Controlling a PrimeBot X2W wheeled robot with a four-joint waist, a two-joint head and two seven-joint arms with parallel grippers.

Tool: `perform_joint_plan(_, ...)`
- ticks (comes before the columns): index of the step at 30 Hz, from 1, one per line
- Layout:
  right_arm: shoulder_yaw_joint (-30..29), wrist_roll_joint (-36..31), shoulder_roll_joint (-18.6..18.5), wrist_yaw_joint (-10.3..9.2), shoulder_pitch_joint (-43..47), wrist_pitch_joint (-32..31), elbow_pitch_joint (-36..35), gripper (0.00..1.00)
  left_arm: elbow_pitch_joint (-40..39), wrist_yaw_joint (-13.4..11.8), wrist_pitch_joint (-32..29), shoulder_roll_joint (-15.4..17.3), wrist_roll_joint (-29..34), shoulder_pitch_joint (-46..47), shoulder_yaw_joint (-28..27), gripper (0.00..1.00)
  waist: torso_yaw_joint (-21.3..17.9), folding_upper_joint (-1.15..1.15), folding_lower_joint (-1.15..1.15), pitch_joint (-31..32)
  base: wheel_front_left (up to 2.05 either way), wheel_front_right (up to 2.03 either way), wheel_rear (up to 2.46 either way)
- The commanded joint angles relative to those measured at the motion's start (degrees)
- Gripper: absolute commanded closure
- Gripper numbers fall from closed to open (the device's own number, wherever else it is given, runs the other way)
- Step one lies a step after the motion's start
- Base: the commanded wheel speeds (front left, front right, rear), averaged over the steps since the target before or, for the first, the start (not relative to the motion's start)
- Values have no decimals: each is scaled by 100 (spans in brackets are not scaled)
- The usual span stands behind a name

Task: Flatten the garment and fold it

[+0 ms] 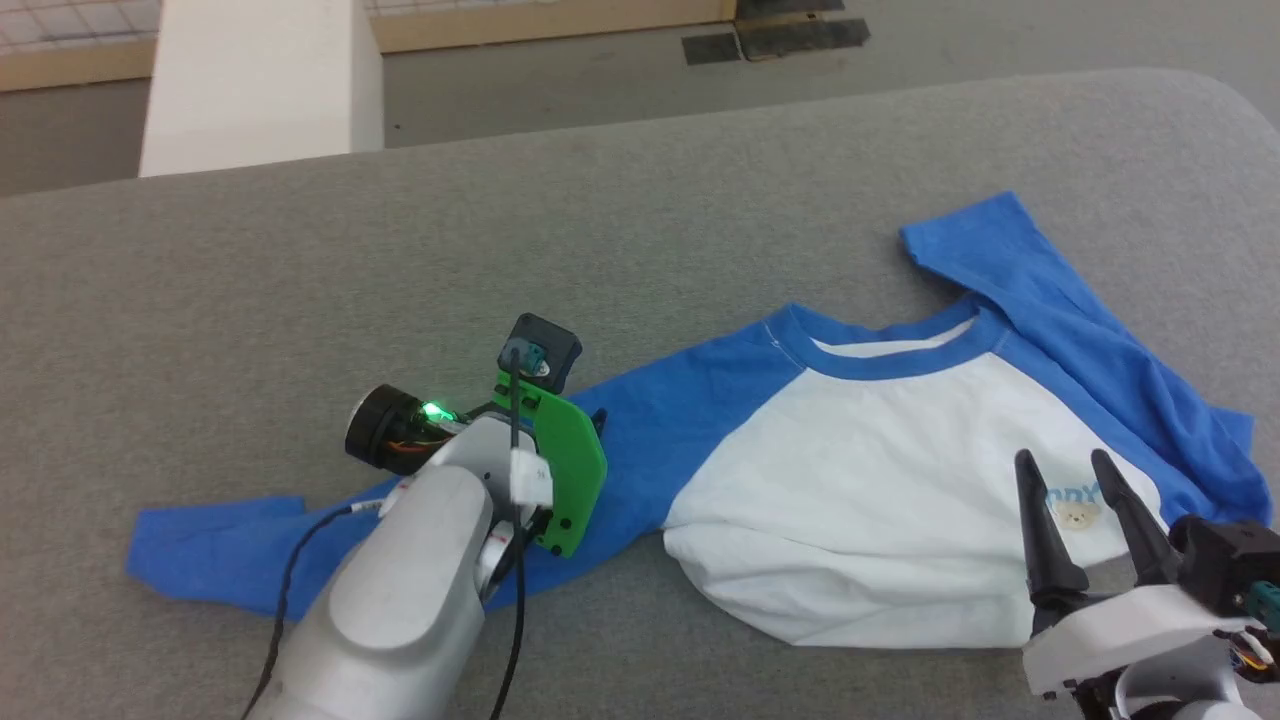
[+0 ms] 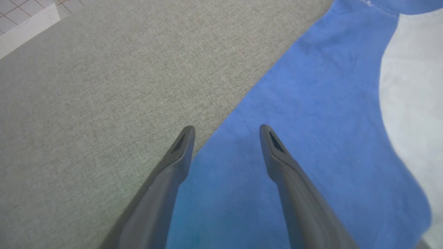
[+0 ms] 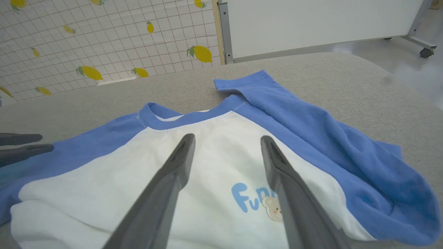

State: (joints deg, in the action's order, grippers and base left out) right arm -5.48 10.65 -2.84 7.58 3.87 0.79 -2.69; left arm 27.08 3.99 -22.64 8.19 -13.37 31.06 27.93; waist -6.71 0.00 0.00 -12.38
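The left forearm is silver-grey, with a green plate, a black cable and a glowing green light at the wrist. The right gripper has long dark fingers on a white mount.

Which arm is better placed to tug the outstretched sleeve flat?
Left. The left gripper hangs open at the edge of that sleeve; the right gripper is open over the shirt front.

Left arm: our pale forearm reaches forward from lower left, wrist angled down | left gripper: fingers spread, nothing between them | right gripper: we hold it at lower right, fingers pointing up the head view, spread, nothing gripped.
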Motion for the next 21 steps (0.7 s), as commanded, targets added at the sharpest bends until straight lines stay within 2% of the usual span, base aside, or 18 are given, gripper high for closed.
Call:
perform_joint_plan(1, 49, 34, -4, -9, -112, 24, 19, 0, 113, 26, -220, 60, 6, 153, 38, 0, -168, 0, 0, -148, 0, 0, 0)
perform_joint_plan(6, 146, 62, -4, -9, -154, 53, 85, 0, 433, 52, -974, 140, -20, 270, 136, 0, -253, 0, 0, -179, 0, 0, 0)
perform_joint_plan(7, 156, 67, -4, -9, -160, 53, 92, 0, 476, 76, -1138, 130, -110, 226, 130, 33, -261, 0, 0, -172, 0, 0, 0)
perform_joint_plan(8, 160, 68, -4, -9, -165, 52, 93, 0, 487, 95, -1235, 135, -167, 186, 129, 76, -260, 0, 0, -165, 0, 0, 0)
perform_joint_plan(9, 155, 73, -4, -9, -166, 52, 89, 0, 475, 121, -1318, 141, -247, 125, 128, 100, -247, 0, 0, -154, 0, 0, 0)
perform_joint_plan(11, 125, 85, -4, -9, -169, 52, 68, 0, 364, 145, -1237, 154, -393, 6, 63, 100, -193, 0, 0, -137, 0, 0, 0)
perform_joint_plan(14, 110, 84, -4, -9, -175, 56, 22, 0, 138, 47, -814, 210, -542, -229, -143, 100, -61, 0, 0, -84, 0, 0, 0)
perform_joint_plan(17, 98, 72, -4, -9, -178, 44, -35, 0, -152, -248, -238, 303, -711, -558, -524, 100, 127, 0, 0, -4, 0, 0, 0)
perform_joint_plan(21, 68, 14, -4, -9, -192, -21, -92, 0, -477, -607, 182, 463, -957, -1052, -1018, 100, 421, 0, 0, 99, 0, 0, 0)
